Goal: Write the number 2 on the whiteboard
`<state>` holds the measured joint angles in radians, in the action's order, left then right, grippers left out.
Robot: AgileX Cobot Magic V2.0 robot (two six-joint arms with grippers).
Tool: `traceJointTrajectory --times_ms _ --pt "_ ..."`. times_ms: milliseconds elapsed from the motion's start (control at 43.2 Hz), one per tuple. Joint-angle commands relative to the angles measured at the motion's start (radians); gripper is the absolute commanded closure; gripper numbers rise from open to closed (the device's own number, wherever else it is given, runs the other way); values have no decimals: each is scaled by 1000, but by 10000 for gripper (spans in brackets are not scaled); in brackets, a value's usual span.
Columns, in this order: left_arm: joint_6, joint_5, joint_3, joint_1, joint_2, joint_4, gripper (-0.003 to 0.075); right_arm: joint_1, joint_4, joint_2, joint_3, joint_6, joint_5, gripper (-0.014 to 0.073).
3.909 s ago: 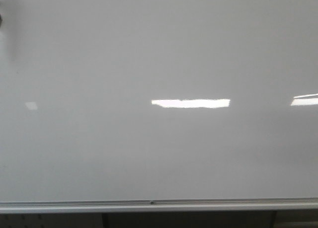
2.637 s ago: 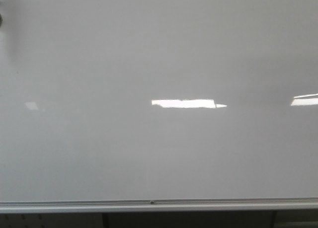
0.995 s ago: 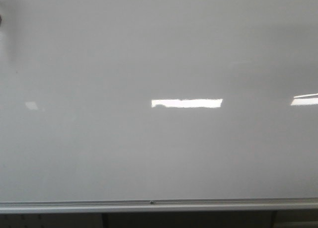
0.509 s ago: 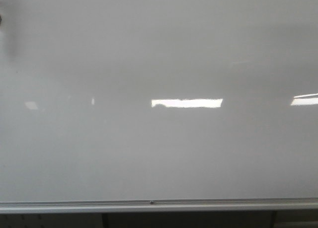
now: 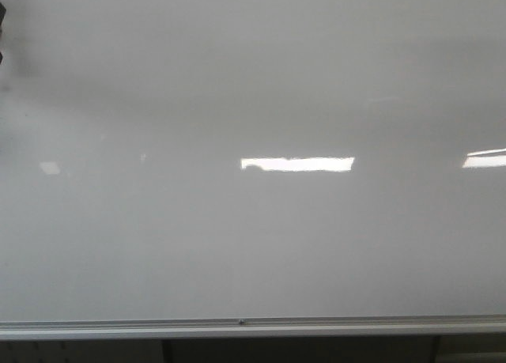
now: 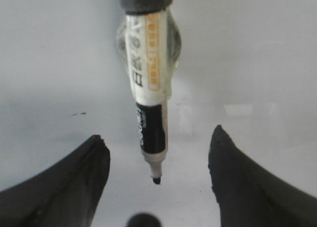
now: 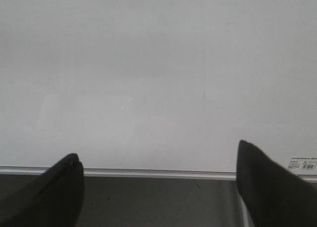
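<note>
Whiteboard (image 5: 253, 244) fills the front view, glossy white-grey. Silver bottom rail (image 5: 253, 327) runs along its lower edge; a bright rectangular light reflection (image 5: 297, 164) sits on the board well above the rail. No number 2 shows on the board in any view; only one short faint dark mark (image 6: 78, 113) is seen in the left wrist view.

Left gripper (image 6: 158, 162): dark fingers (image 6: 79, 182) spread wide apart, nothing pressed between them. A marker (image 6: 147, 93), white barrel with orange and black print, black lower section, is held on a mount at the board, its lower end between the fingers, touching neither. Its dark tip (image 6: 156, 179) points down; whether it touches the surface cannot be told.

Right gripper (image 7: 158, 182): fingers (image 7: 267, 187) also wide apart, empty, facing the board's lower part with the rail crossing between them. A small printed label (image 7: 303, 162) sits on the board just above the rail, beside one finger.
</note>
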<state>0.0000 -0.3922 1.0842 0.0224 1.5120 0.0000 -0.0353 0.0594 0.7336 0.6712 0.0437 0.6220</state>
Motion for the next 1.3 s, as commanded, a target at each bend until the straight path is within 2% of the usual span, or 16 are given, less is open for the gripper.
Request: traceJointTrajectory --times_ms 0,185,463,671,786,972,1133,1272 --pt "-5 96 37 7 -17 -8 332 -3 1 2 30 12 -55 -48" --pt "-5 127 40 7 11 -8 414 -3 1 2 30 12 -55 -48" --pt "-5 139 40 7 17 -8 628 -3 1 2 30 12 -55 -48" --pt "-5 98 42 7 -13 0 724 -3 1 2 30 12 -73 -48" --pt "0 -7 54 7 -70 0 741 -3 1 2 31 12 -90 -48" --pt "205 -287 87 53 -184 0 741 17 25 5 44 12 -19 -48" --pt "319 -502 89 154 -279 -78 741 67 34 16 80 18 95 -48" --pt "474 -602 89 283 -326 -169 741 125 72 30 128 96 222 -48"
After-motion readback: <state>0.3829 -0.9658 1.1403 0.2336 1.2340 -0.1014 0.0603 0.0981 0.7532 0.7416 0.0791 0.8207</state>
